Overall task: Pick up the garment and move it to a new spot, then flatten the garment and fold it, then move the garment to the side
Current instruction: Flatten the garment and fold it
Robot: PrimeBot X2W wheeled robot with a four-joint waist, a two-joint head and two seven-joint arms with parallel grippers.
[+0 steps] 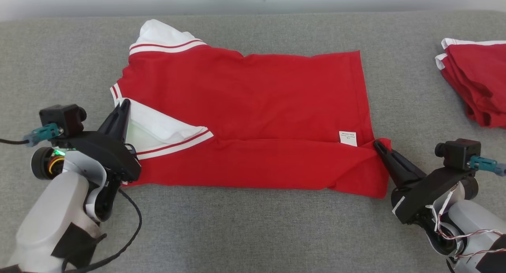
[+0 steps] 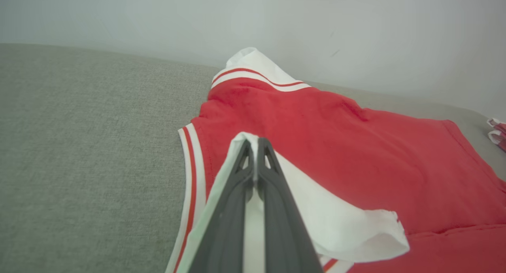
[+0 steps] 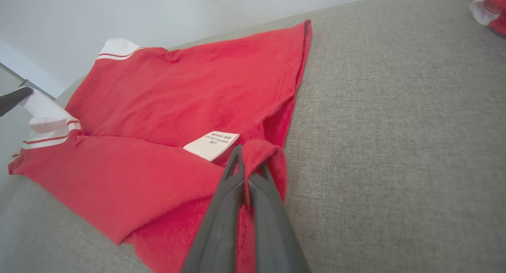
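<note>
The garment (image 1: 253,107) is a red shirt with white, red-striped sleeves, spread across the grey surface with its near long edge folded up over the body. My left gripper (image 1: 125,103) is shut on the white sleeve at the shirt's left end; in the left wrist view the white cloth (image 2: 340,225) wraps around my closed fingers (image 2: 253,142). My right gripper (image 1: 376,143) is shut on the red hem corner at the right end, next to a white care label (image 1: 348,138). In the right wrist view the red cloth (image 3: 263,146) curls over my fingertips (image 3: 241,150).
A second pile of red and white garments (image 1: 478,79) lies at the far right of the grey padded surface (image 1: 253,233). A pale wall (image 2: 276,19) runs behind the surface's far edge. A black cable (image 1: 132,225) trails from my left arm.
</note>
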